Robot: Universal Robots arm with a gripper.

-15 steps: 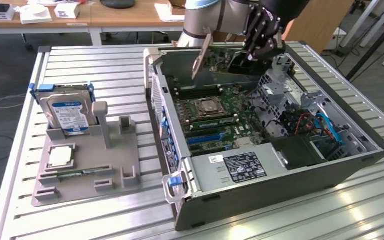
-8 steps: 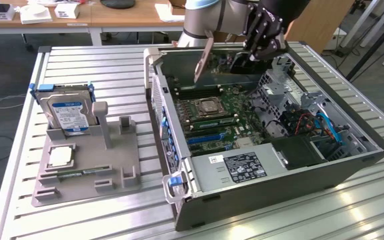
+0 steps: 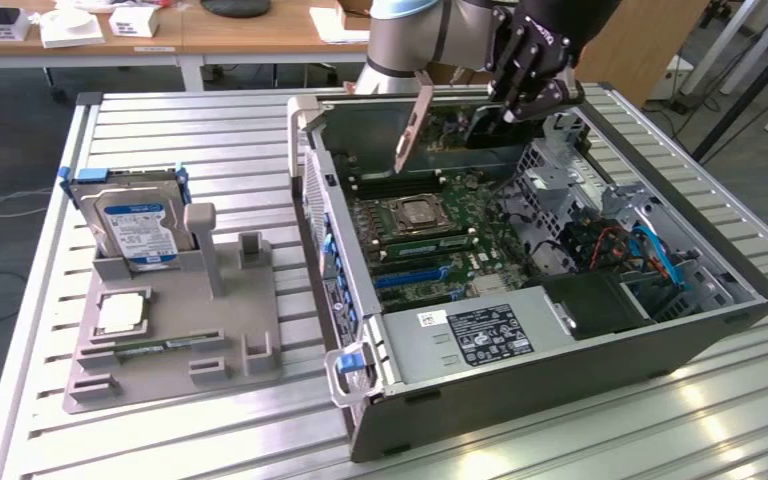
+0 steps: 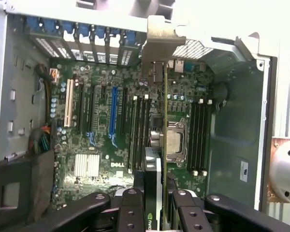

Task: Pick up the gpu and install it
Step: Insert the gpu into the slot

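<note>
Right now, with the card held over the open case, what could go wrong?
The gpu, clamped in the gripper, hangs over the memory slots and CPU socket, not the blue slot; lowered here it may strike them. Its bracket sits close to the case's rear wall and might snag.

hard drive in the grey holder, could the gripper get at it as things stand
Probably not: the way looks free, since the hard drive stands upright in the grey holder with nothing above it, but the gripper has its jaws shut on the gpu over the open case.
</note>
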